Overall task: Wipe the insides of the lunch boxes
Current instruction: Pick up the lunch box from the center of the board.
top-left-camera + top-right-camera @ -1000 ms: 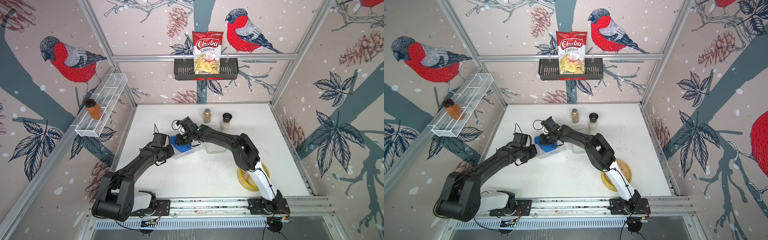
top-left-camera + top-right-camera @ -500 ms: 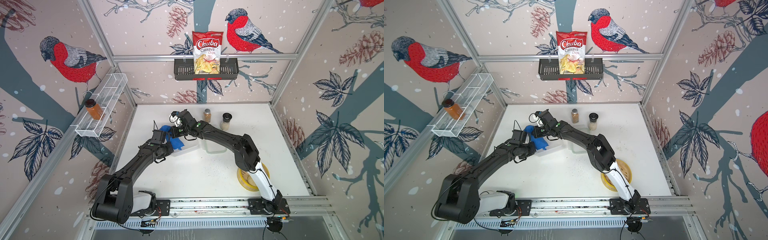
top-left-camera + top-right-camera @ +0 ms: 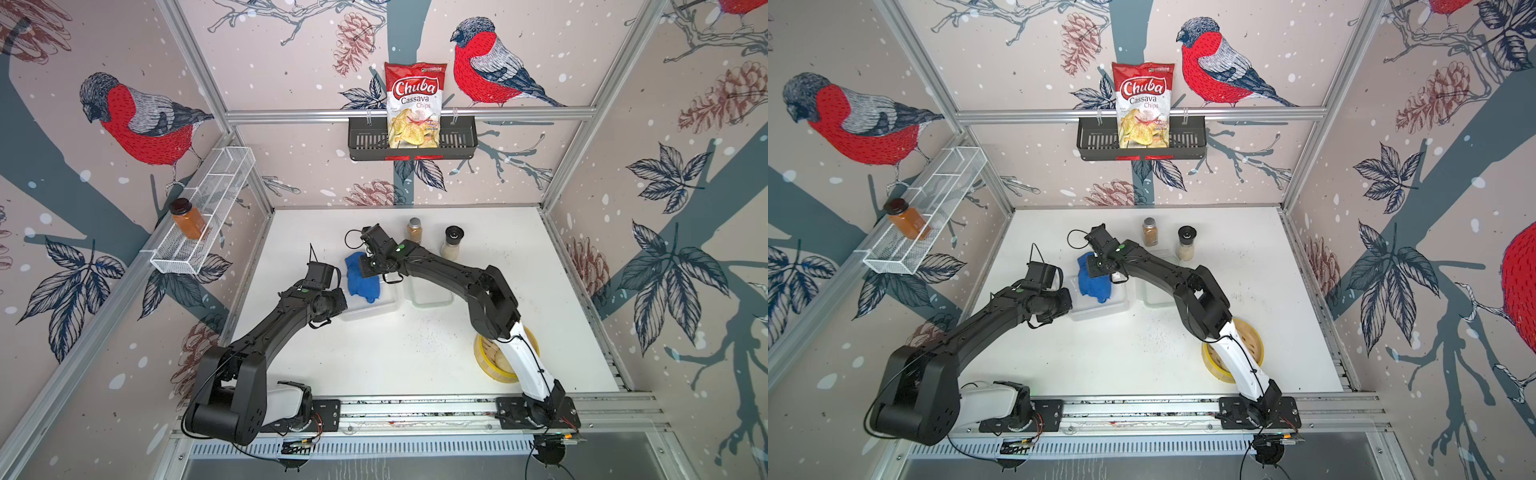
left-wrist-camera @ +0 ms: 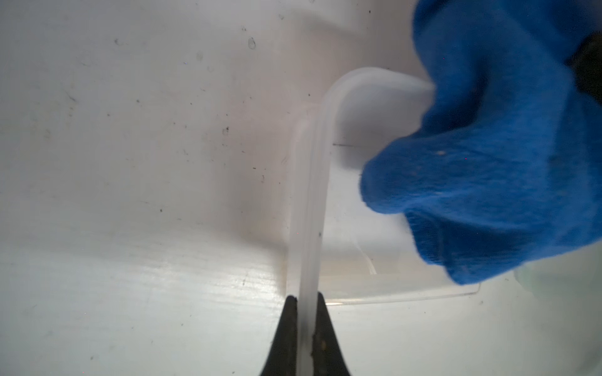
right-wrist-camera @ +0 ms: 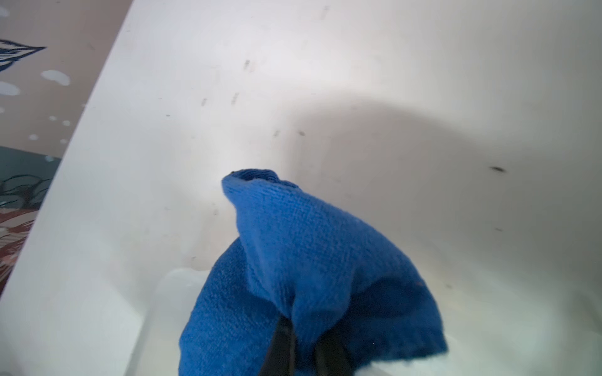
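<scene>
Tabletop [image 4: 130, 162]: lunch box [image 4: 308, 195] rim within left pincer [image 4: 306, 298]

So the black left arm [image 3: 266, 332] reaches from the lower left of the frame up toward the middle, its left end effector [image 4: 306, 298] pinched tight on the wall of a clear, shallow plastic lunch box [image 4: 308, 195]. The black right arm [image 3: 457, 274] arches in from the lower right, elbow high, with the right end effector [image 5: 304, 322] clamped on a bunched blue terry cloth [image 5: 309, 260].
</scene>
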You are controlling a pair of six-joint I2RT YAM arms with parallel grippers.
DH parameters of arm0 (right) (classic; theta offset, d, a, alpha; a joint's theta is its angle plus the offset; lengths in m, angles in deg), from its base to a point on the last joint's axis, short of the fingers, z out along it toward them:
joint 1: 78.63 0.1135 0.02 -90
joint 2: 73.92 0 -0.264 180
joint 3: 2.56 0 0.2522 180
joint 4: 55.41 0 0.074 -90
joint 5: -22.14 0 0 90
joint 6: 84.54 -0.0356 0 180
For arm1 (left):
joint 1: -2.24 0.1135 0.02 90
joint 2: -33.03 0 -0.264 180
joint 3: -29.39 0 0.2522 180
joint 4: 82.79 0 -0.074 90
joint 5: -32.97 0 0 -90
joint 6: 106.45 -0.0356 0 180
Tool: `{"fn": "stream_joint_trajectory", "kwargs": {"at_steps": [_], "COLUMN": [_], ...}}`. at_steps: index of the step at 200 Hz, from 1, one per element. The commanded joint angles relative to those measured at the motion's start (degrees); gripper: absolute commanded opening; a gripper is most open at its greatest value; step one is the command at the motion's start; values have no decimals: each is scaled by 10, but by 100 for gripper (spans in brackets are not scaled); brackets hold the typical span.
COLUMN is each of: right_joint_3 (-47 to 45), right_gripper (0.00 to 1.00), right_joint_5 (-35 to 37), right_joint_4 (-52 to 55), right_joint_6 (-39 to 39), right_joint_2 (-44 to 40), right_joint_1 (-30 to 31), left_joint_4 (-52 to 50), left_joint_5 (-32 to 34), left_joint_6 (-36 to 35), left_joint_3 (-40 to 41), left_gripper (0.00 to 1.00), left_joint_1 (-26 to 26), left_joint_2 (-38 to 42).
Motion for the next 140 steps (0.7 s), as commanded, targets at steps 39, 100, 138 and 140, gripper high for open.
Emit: {"fn": "stream_joint_trajectory", "kwargs": {"at_steps": [39,100,138,140], "right_joint_3": [-197,-369,-355,-357], "right_gripper": [0,0,0,0], "right_joint_5": [4,-29,-33,-34], "right_joint_4": [-23,-86,-46,-47], "right_joint_6": [22,9,-11,-12], "right_joint_2": [-152,-269,-209,-209], "right_joint_1": [-45,20,40,41], "left_joint_4": [17,18,20,20], "left_joint_5": [24,30,25,25], "left_joint_6": [5,2,3,3], "left_joint_3": [-1,-9,-12,-12], "left_gripper": [1,1,1,1], "left_joint_1": [1,1,1,1], "left_joint_2": [-6,-6,-13,-12]}}
